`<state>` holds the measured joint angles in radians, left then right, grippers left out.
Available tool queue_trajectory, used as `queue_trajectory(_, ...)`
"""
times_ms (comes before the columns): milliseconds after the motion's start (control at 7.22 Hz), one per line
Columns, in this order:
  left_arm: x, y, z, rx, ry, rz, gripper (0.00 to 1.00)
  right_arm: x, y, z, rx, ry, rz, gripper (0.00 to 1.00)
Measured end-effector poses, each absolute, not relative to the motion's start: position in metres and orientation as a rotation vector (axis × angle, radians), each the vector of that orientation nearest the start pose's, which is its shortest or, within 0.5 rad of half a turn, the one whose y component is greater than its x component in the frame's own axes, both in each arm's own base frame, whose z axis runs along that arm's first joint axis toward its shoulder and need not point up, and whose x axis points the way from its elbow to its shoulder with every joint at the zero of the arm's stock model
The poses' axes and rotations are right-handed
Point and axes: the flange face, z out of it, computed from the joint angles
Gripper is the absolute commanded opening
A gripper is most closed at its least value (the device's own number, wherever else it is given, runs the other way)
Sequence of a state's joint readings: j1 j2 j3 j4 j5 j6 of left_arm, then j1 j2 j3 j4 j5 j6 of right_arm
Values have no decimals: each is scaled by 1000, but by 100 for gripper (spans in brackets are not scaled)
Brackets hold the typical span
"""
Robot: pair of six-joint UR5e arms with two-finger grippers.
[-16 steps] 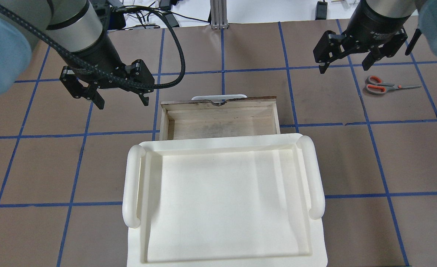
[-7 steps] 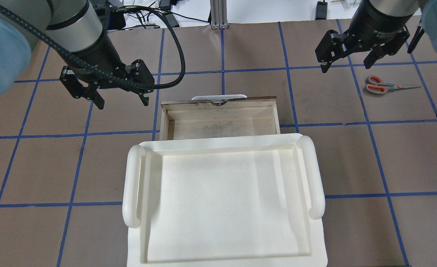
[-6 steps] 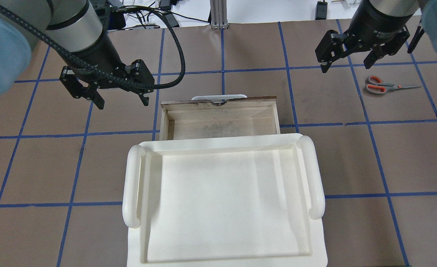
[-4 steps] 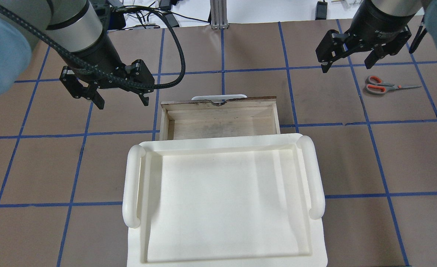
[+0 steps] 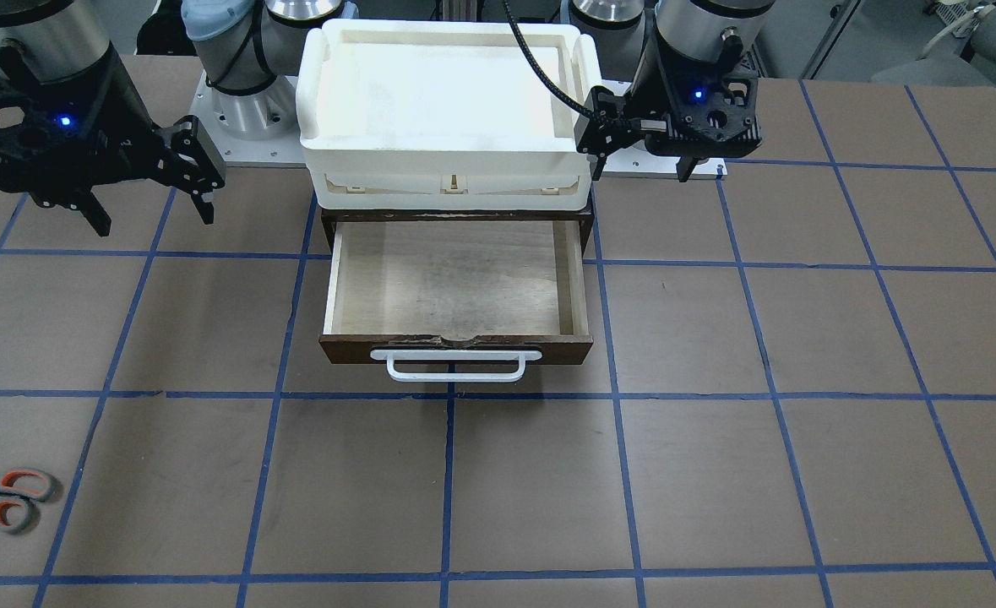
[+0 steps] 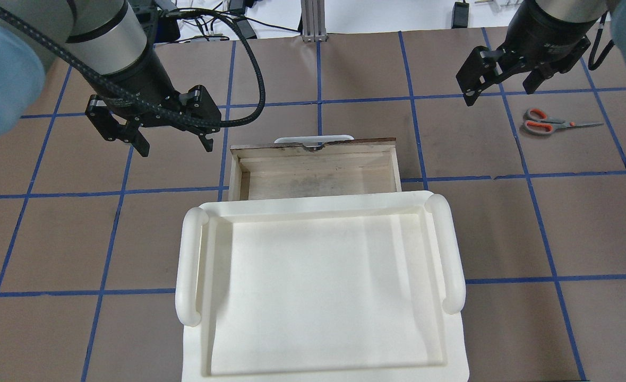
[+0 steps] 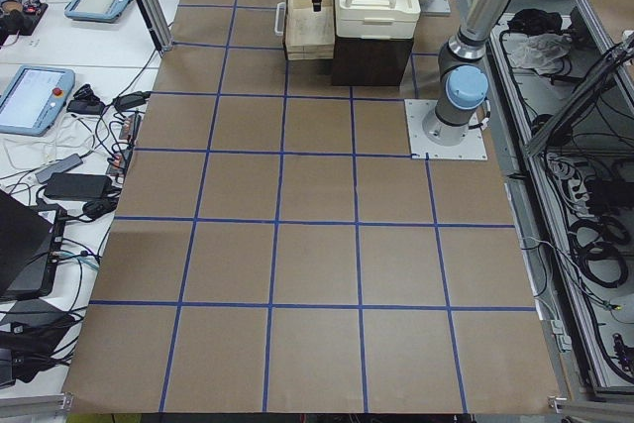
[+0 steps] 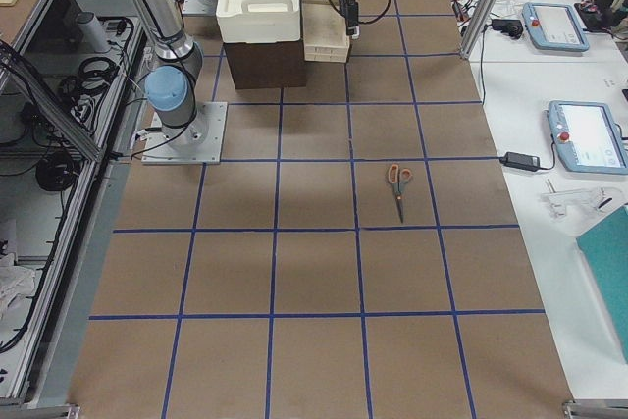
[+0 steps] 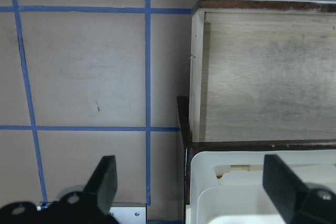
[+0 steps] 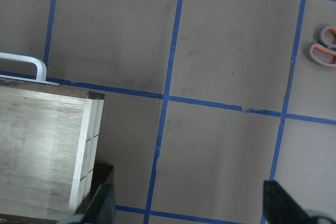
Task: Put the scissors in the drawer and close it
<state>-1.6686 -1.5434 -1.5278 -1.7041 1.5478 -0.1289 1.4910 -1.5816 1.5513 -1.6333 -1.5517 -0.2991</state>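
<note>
The scissors (image 6: 549, 123) lie flat on the brown table at the far right, orange-lined handles to the left; they also show in the front view (image 5: 3, 498) and the right wrist view (image 10: 325, 45). The drawer (image 6: 313, 178) is pulled open and empty, its white bar handle (image 5: 455, 366) on the far side from me. My right gripper (image 6: 499, 94) is open and empty, hovering above the table a little left of and beyond the scissors. My left gripper (image 6: 176, 143) is open and empty, hovering left of the drawer's far left corner.
A white plastic tray (image 6: 190, 265) sits on top of the dark cabinet, over the near part of the drawer. Blue tape lines grid the table. Bare table lies between the drawer and the scissors.
My right gripper has shifted slightly to the right and away from me, staying open. The left gripper, the drawer and the scissors have not moved.
</note>
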Motion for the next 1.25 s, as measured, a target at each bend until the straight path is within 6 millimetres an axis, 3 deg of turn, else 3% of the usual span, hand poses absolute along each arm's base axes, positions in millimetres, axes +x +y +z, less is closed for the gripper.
queue_trajectory(415, -181, -457, 509, -50, 3155, 108, 100, 29, -529, 495, -752, 3056, -149, 100)
queue_trajectory(692, -181, -457, 509, -50, 3155, 110, 100, -32, -548, 472, -1080, 2963, -116, 100)
queue_trajectory(969, -181, -457, 509, -50, 3154, 110, 100, -96, -571, 439, -1411, 2843, -113, 98)
queue_trajectory(1246, -181, -457, 509, -50, 3154, 111, 100, -142, -600, 393, -1701, 2720, -118, 99)
